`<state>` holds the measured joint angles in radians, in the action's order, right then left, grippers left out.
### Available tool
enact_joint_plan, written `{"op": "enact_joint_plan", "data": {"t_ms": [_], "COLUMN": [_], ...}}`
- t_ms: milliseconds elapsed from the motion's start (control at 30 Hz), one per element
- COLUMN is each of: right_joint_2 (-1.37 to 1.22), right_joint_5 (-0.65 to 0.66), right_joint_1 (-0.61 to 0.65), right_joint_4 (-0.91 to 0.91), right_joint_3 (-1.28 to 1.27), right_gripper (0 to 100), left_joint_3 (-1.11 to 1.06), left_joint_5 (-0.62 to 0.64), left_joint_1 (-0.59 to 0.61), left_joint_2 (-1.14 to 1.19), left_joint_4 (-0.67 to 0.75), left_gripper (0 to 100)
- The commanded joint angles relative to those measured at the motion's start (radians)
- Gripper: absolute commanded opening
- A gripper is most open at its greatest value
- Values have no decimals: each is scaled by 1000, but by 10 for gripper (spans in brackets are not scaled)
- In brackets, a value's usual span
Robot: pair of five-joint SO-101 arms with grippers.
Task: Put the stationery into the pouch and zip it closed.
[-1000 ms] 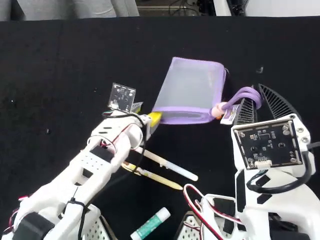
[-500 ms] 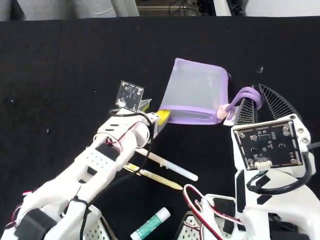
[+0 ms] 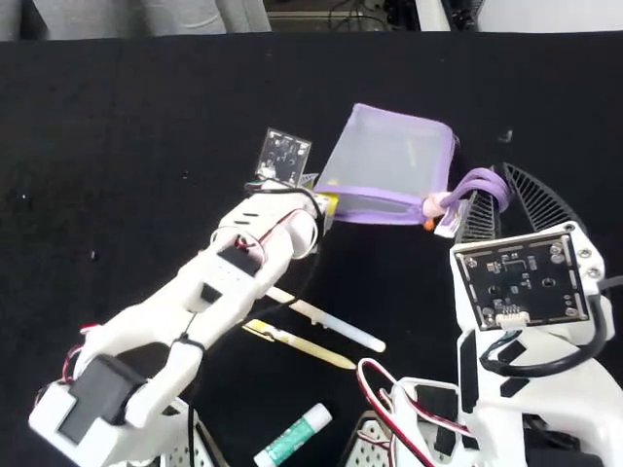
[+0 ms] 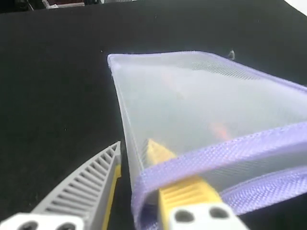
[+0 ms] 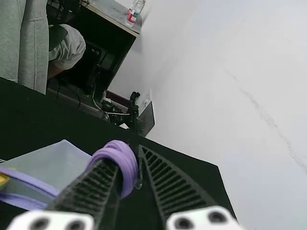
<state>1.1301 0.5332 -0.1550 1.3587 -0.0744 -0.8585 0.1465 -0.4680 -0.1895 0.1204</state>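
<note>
Left arm has pushed forward toward upper centre, nudging the pouch [image 3: 394, 161] up and right. Left end effector [image 4: 134, 143] is closing: yellow finger inside the mouth, grey one outside, likely to hold it open. Right end effector [image 5: 129, 160] is clamped on the purple loop [image 5: 115, 155], anchoring the pouch. White pen [image 3: 326, 321], yellow pen [image 3: 297, 343] and glue stick [image 3: 292, 438] lie on the tabletop [image 3: 117, 146], lower centre, not yet packed.

White arms [image 3: 195, 311] w/ red-blk cables, ribbed grey, blk & yellow jaws.

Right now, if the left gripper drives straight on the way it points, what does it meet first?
Likely the purple mesh pouch: the left gripper straddles its open edge, yellow finger inside, so the side wall comes first.
</note>
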Motion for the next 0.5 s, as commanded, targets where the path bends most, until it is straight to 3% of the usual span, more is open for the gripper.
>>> {"op": "enact_joint_plan", "data": {"t_ms": [0, 233, 367, 467], "right_joint_2": [-18, -19, -19, -22], "right_joint_5": [-9, -94, -152, -153], "right_joint_1": [12, 12, 12, 31], "right_joint_4": [-3, -21, -34, -34], "right_joint_3": [48, 48, 48, 48], "right_gripper": [11, 21, 145, 246], "left_joint_3": [70, 74, 68, 105], "left_joint_5": [2, 9, 9, 9], "left_joint_1": [-7, 35, 84, 125], "left_joint_2": [-2, -6, -64, -130], "left_joint_4": [20, 14, 9, -104], "left_gripper": [27, 28, 28, 28]}}
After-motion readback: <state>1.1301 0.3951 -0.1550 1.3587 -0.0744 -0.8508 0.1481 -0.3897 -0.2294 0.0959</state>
